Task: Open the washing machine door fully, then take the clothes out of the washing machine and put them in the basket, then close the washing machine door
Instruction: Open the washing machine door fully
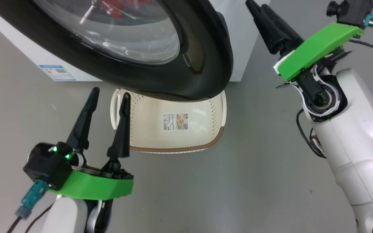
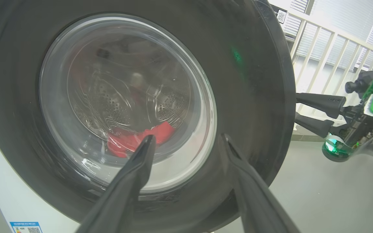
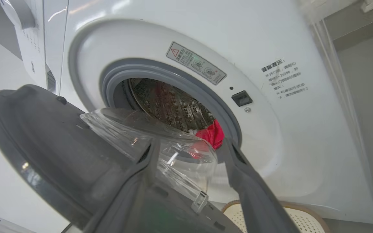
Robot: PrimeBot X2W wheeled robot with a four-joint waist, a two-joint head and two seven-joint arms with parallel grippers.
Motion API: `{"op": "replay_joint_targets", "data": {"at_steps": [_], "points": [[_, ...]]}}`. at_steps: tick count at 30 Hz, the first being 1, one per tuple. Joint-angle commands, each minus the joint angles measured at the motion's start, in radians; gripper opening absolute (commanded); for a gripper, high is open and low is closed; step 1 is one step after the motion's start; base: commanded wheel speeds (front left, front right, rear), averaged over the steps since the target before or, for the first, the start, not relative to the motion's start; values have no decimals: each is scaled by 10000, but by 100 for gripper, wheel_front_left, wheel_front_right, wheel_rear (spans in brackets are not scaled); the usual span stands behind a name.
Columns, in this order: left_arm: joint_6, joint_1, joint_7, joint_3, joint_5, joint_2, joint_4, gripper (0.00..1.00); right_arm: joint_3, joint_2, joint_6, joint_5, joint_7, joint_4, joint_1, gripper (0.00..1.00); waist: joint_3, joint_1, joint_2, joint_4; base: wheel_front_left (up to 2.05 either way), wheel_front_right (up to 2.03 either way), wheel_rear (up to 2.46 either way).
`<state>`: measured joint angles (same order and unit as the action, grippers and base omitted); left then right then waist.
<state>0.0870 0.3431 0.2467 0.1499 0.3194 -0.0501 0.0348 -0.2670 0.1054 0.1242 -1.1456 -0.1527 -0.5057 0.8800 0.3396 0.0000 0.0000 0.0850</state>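
1. The washing machine door (image 1: 206, 64) stands only part open across the front; from the left gripper (image 1: 110, 93) its black rim and glass bowl block our way to the drum
2. On the latch side we see a gap between the door's free edge and the washing machine (image 3: 303, 129); through it show the grey gasket (image 3: 134, 69) and the clothes (image 3: 210, 134) at the mouth's lower edge; the bowl juts into this gap
3. The door overhangs the far part of the basket (image 1: 173, 149); we find only its near half open from above
4. The right gripper (image 3: 189, 142), fingers apart, faces that gap
5. The grey floor (image 1: 222, 187) around the basket lies open to us
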Motion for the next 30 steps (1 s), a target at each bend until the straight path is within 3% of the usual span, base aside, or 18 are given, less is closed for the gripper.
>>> {"op": "replay_joint_targets", "data": {"at_steps": [1, 9, 15, 23, 30], "points": [[-130, -50, 40, -383, 15, -230, -324, 100, -325, 65, 65, 765, 767, 314, -193, 100, 2, 0, 0, -87, 0, 0, 0], [-310, -115, 101, -592, -21, -242, -424, 100, -843, 492, 65, 3620, 3200, -245, -472, 100, 4, 0, 0, -366, 0, 0, 0], [-453, -237, 129, -744, -87, -233, -474, 100, 75, 205, 65, 6126, 4044, -338, -956, 100, -30, 0, 0, -530, 0, 0, 0], [-460, -386, 146, -924, -255, -274, -529, 100, 1594, -455, 65, 8745, 4140, 1489, -2732, 100, -84, 0, 0, -641, 0, 0, 0], [-378, -511, 149, -991, -403, -240, -573, 100, 1686, -546, 65, 9712, 4143, 3256, -4269, 100, -90, 0, 0, -701, 0, 0, 0]]}}
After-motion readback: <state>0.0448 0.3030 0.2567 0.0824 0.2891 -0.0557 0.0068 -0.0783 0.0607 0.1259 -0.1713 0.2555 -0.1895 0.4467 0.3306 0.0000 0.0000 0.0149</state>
